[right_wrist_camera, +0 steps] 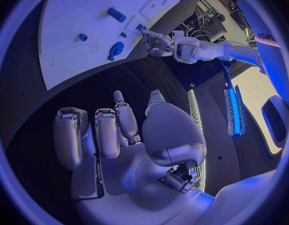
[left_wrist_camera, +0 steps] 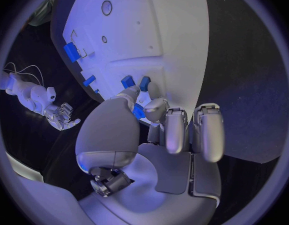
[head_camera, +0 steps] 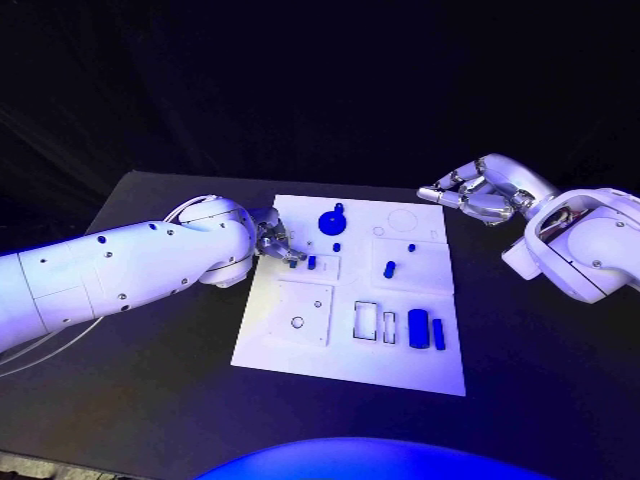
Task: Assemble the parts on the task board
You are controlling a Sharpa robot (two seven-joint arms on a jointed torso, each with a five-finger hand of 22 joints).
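Left hand [head_camera: 280, 246] sits low over the task board's [head_camera: 407, 365] left edge, its fingertips [left_wrist_camera: 156, 106] closed around a small blue part [left_wrist_camera: 139, 111] that stands on the white plate; the left wrist view shows the thumb and a finger pressed to either side of that piece, the other fingers curled in beside them. Right hand [head_camera: 472, 194] hovers off the board's far right corner, above the black table [head_camera: 147, 400], holding nothing, its fingers loosely curled but apart, as the right wrist view makes plain.

On the board, a round blue knob-shaped part [head_camera: 332, 222] lies near the far edge, with a small blue peg [head_camera: 336, 247] just beside it toward the robot. Another short blue peg [head_camera: 389, 268] stands nearer the middle. Toward the near right, 2 elongated blue parts [head_camera: 420, 327] lie side by side, next to a pair of rectangular outlined slots [head_camera: 366, 318]. A faint circle [head_camera: 404, 219] marks the far right area of the plate.
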